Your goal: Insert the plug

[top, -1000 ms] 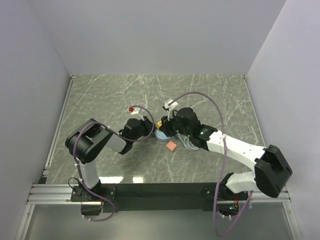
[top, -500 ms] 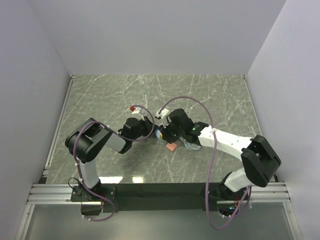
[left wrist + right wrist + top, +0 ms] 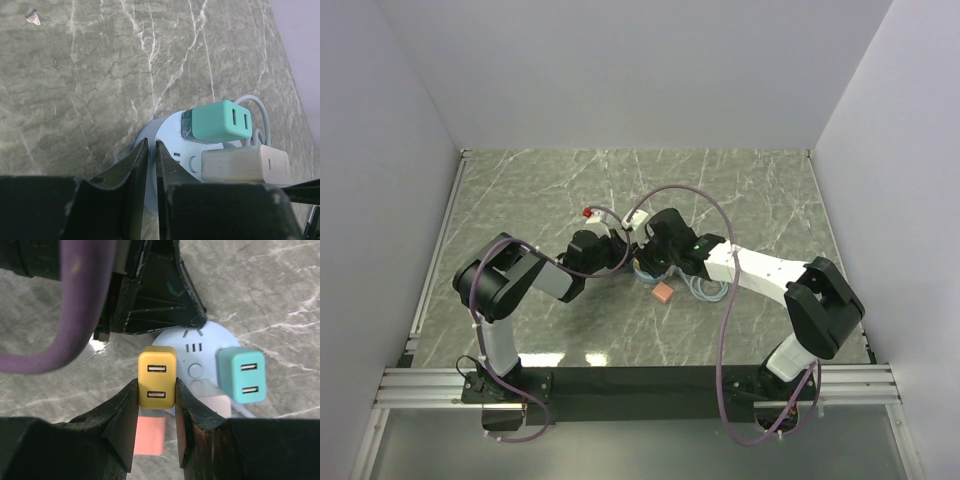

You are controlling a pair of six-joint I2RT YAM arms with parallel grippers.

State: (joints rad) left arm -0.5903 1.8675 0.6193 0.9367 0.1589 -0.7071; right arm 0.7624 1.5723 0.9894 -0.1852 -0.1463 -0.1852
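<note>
Where the two arms meet: a round pale-blue hub (image 3: 200,337) lies flat on the worktop (image 3: 740,190), near its middle.
hub contents: a teal plug (image 3: 241,375) and a cream plug (image 3: 245,164) sit in its sockets side by side, the teal one showing two USB slots; a button and three slits show on its bare top.
yellow plug (image 3: 157,376): at the hub's rim, on the side away from the teal plug, USB slots facing the right wrist camera; whether its prongs are in a socket cannot be told.
right hand (image 3: 156,386): pinching the yellow plug by its two flanks.
left hand (image 3: 151,148): fingers drawn almost together, their tips resting against the hub's rim.
pink block (image 3: 663,292): on the worktop just beside the hub.
cable (image 3: 252,102): pale, leaving the hub behind the teal plug.
</note>
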